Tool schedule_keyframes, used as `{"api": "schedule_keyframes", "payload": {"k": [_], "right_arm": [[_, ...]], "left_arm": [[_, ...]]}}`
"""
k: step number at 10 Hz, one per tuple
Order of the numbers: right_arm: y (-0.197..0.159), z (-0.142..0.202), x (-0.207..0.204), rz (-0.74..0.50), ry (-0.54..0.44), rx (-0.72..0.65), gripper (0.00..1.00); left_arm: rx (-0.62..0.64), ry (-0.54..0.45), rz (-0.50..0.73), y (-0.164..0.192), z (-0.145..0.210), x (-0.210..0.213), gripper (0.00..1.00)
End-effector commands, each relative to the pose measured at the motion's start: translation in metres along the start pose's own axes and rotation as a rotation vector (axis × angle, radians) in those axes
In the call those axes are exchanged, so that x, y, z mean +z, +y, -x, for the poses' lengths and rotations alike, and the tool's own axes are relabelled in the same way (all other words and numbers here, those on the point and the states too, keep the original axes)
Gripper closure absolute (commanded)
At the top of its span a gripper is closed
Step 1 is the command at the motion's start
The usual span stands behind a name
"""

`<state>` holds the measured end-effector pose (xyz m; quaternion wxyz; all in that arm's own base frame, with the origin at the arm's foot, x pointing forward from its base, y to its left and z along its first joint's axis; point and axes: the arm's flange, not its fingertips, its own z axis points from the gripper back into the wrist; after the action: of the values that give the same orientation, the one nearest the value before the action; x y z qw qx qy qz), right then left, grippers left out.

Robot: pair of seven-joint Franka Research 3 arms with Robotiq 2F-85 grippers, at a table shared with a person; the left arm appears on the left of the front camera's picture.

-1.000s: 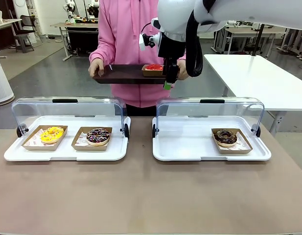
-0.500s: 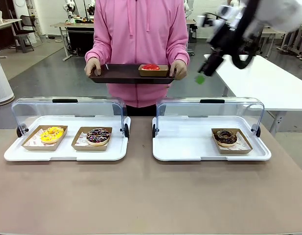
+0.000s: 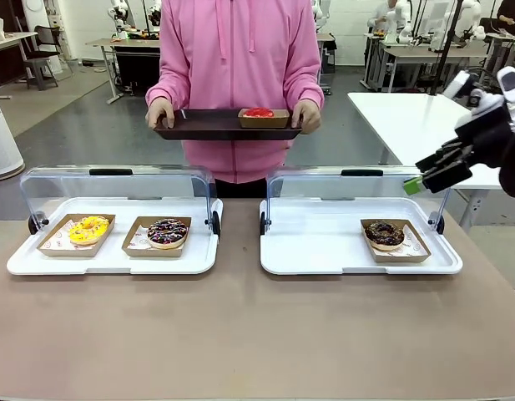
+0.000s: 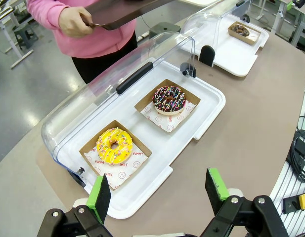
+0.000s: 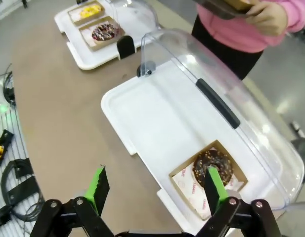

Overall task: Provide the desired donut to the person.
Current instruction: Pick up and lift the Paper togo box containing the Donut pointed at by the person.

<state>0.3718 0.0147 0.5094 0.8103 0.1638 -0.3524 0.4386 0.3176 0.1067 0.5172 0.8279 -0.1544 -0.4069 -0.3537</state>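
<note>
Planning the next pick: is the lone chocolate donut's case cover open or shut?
Open. The clear cover stands swung back behind its white tray, leaving the chocolate donut exposed from above.

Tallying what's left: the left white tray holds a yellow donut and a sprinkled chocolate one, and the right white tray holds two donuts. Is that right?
Not quite. The right white tray holds one donut, the chocolate donut in its paper box, as the front view shows. The left white tray does hold the yellow donut and the sprinkled chocolate donut.
</note>
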Motion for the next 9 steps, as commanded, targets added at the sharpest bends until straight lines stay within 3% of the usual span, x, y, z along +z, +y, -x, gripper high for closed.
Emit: {"api": "schedule_keyframes", "payload": {"k": [1,9], "right_arm": [[0.001,0.008,0.008,0.004,-0.054,0.057,0.00],[-0.017,0.002,0.017,0.044,-0.044,0.064,0.00]], "left_arm": [[0.018,-0.007,0.005,0.000,-0.001,0.000,0.00],[0.018,-0.007,0.005,0.000,-0.001,0.000,0.00]]}}
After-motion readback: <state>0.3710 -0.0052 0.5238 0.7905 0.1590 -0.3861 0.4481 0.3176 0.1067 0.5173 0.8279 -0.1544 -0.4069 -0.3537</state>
